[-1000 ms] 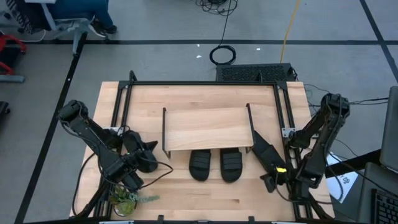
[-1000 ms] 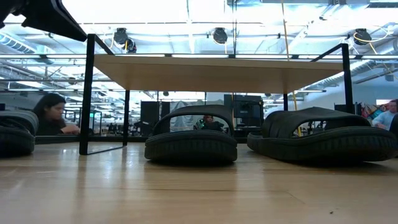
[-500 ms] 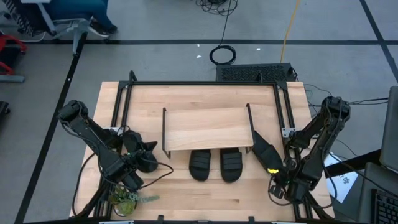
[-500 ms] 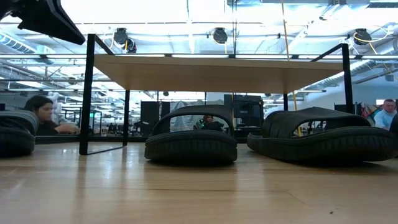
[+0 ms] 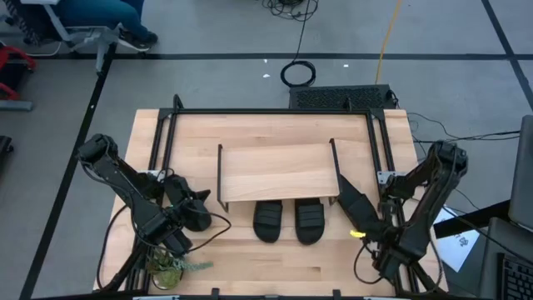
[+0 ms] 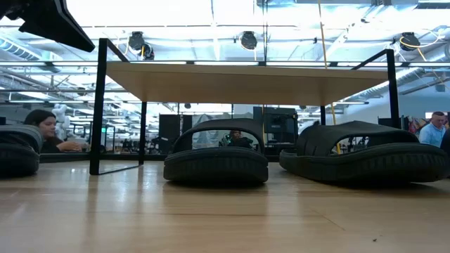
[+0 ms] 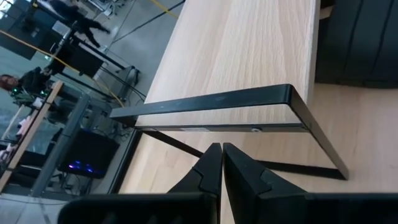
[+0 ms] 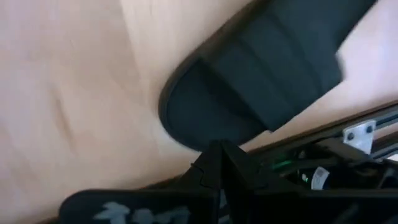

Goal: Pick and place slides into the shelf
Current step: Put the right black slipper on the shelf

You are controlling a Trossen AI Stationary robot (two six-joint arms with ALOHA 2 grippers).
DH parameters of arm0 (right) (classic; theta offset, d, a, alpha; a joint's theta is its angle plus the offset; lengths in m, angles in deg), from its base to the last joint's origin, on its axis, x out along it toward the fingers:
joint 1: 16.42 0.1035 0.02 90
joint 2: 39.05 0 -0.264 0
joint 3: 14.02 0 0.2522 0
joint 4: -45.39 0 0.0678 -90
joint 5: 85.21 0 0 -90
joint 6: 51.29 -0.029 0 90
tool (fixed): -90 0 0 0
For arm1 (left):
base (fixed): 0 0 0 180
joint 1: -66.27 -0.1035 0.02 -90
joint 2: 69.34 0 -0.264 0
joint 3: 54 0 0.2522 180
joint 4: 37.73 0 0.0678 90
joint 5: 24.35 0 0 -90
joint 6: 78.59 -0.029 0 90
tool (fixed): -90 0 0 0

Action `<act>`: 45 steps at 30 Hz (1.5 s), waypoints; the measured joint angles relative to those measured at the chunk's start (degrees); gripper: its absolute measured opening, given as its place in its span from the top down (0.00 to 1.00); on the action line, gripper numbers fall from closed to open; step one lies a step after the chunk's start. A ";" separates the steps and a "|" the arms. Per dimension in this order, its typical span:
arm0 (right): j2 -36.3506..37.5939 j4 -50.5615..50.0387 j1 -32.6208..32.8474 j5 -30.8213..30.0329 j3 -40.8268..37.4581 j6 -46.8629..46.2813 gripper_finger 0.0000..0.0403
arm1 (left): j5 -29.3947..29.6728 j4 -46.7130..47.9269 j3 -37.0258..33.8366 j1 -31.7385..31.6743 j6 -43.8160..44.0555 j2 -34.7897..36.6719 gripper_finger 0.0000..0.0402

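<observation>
both end effectors clenched empty: left end effector (image 7: 221, 163) by shelf (image 5: 277, 172), right end effector (image 8: 221, 163) nr a slide (image 8: 261, 81).

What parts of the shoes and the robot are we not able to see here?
- High view: the two black slide sandals under the light wood shelf top show only their front ends; the plank hides the rest.
- High view: the black slide at the table's left is partly covered by the left arm.
- Low view: the slide at the left edge is cut off.
- Right wrist view: the black slide is blurred and runs past the edge.
</observation>
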 joint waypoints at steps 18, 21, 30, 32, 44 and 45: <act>-1.50 3.30 -1.98 -6.25 -3.30 7.39 0.69 | -3.20 -0.02 0.00 -0.01 3.91 0.00 0.95; -1.57 3.07 -1.95 -5.31 -3.30 7.18 0.57 | -3.21 -0.02 0.00 0.01 4.04 0.00 0.95; -9.09 0.27 -0.56 -8.13 -3.86 10.81 0.43 | -3.25 -0.02 0.00 0.01 4.00 0.00 0.95; -12.82 -0.43 -0.31 -7.75 -3.87 12.25 0.43 | -3.85 -0.02 0.00 0.00 4.05 0.00 0.95; -26.29 -4.59 3.17 -20.17 -2.15 1.14 0.44 | -4.18 -0.02 0.00 -0.01 5.31 0.00 0.95; -26.28 -4.43 3.19 -20.90 -2.07 0.01 0.44 | -4.20 -0.02 0.00 -0.01 5.36 0.00 0.95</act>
